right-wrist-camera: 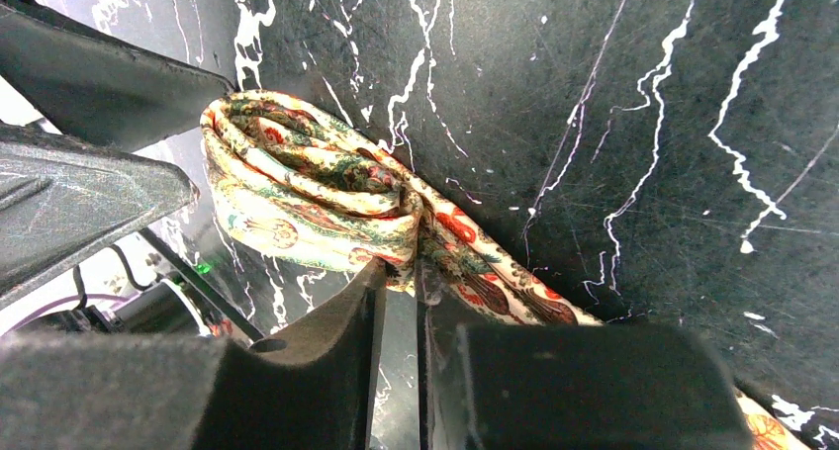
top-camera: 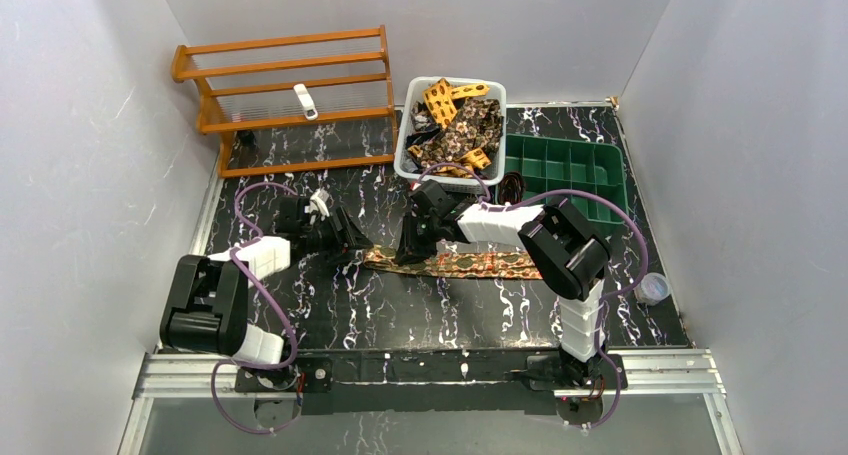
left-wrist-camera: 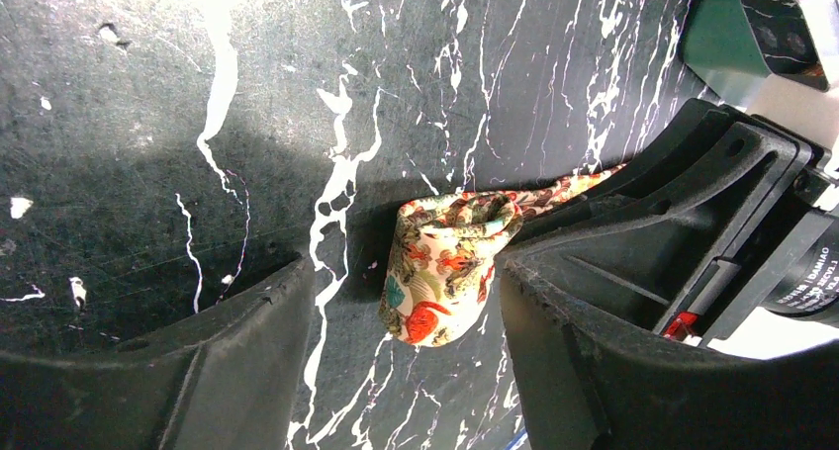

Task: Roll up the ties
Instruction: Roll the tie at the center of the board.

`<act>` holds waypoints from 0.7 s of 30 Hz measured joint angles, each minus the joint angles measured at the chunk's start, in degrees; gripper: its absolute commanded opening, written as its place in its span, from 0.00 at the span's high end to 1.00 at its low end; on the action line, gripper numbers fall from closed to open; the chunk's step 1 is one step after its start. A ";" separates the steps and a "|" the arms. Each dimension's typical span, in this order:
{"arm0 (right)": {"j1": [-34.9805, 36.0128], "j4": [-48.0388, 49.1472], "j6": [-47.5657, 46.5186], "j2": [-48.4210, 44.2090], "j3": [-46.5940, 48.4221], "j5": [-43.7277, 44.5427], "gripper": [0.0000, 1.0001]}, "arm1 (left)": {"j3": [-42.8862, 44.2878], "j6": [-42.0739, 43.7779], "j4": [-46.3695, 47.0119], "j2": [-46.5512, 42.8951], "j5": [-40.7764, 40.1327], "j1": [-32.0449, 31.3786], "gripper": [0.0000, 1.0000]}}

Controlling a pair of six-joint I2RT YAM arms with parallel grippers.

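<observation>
Black marbled worktop [top-camera: 330,315] carries the tie [top-camera: 480,266] stretched across its middle. The right gripper [right-wrist-camera: 401,272], jaws narrow, pinches it just behind the coil [left-wrist-camera: 440,272]. The left gripper [top-camera: 358,249] straddles that coil, wide apart. Best to close gently and turn evenly, keeping the edges flush.

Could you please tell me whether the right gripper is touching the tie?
Touching. In the right wrist view the right gripper pinches the tie just beside its rolled end.

A patterned tie [top-camera: 480,266] lies flat on the table [top-camera: 400,315]. The left gripper [top-camera: 360,249] and right gripper [top-camera: 408,255] both stand at its left end, close together.
</observation>
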 measured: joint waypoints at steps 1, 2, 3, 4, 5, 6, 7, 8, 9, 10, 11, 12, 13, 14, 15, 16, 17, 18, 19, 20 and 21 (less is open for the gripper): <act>-0.11 0.02 -0.02 0.00 -0.02 -0.20 0.75 | -0.02 0.09 0.13 0.04 0.00 0.00 0.34; -0.24 0.02 0.00 0.00 -0.07 -0.35 0.75 | -0.09 0.11 0.31 0.04 -0.04 0.00 0.35; -0.42 0.02 0.00 0.00 -0.11 -0.55 0.74 | -0.33 0.09 0.87 0.04 -0.04 -0.02 0.36; -0.52 0.04 0.00 0.00 -0.22 -0.79 0.74 | -0.76 0.00 1.88 0.04 0.07 -0.04 0.36; -0.68 0.04 0.00 0.00 -0.28 -1.01 0.74 | -1.25 -0.15 3.02 0.04 0.26 -0.07 0.36; -0.81 0.04 0.00 0.00 -0.28 -1.25 0.74 | -1.68 -0.33 4.07 0.02 0.39 -0.11 0.36; -0.85 0.04 -0.02 0.00 -0.28 -1.38 0.74 | -2.10 -0.42 5.18 0.04 0.48 -0.22 0.37; -0.87 0.07 -0.02 0.02 -0.28 -1.55 0.74 | -2.51 -0.52 6.27 0.04 0.59 -0.35 0.38; -0.90 0.07 -0.02 0.07 -0.28 -1.70 0.73 | -2.89 -0.68 7.32 0.04 0.74 -0.44 0.39; -0.90 0.07 -0.02 0.13 -0.28 -1.84 0.73 | -3.32 -0.81 8.41 0.13 0.96 -0.52 0.40; -0.90 0.13 0.00 0.22 -0.28 -2.05 0.73 | -3.58 -0.92 9.18 0.31 1.18 -0.57 0.41; -0.90 0.22 0.00 0.31 -0.28 -2.34 0.73 | -3.74 -0.98 9.84 0.55 1.29 -0.59 0.42; -0.90 0.26 0.00 0.37 -0.28 -2.58 0.73 | -3.93 -1.01 10.71 0.92 1.51 -0.57 0.42; -0.92 0.31 0.00 0.42 -0.28 -2.80 0.73 | -4.04 -1.16 11.43 1.29 1.81 -0.59 0.43; -0.96 0.37 0.00 0.44 -0.28 -2.91 0.73 | -4.17 -1.38 12.26 1.66 2.12 -0.63 0.44; -1.07 0.44 0.00 0.48 -0.28 -3.04 0.73 | -4.31 -1.60 13.03 2.01 2.45 -0.68 0.45; -1.11 0.46 0.00 0.48 -0.28 -3.10 0.73 | -4.46 -1.79 13.68 2.25 2.62 -0.74 0.45; -1.11 0.48 0.00 0.50 -0.28 -3.23 0.73 | -4.74 -1.99 14.45 2.45 2.86 -0.79 0.45; -1.14 0.50 0.00 0.55 -0.28 -3.32 0.73 | -5.25 -2.34 15.56 2.56 3.10 -0.90 0.45; -1.16 0.55 0.00 0.61 -0.28 -3.48 0.73 | -5.75 -2.64 16.55 2.56 3.28 -1.01 0.44; -1.18 0.63 0.00 0.70 -0.28 -3.65 0.73 | -6.12 -2.95 17.18 2.54 3.41 -1.14 0.44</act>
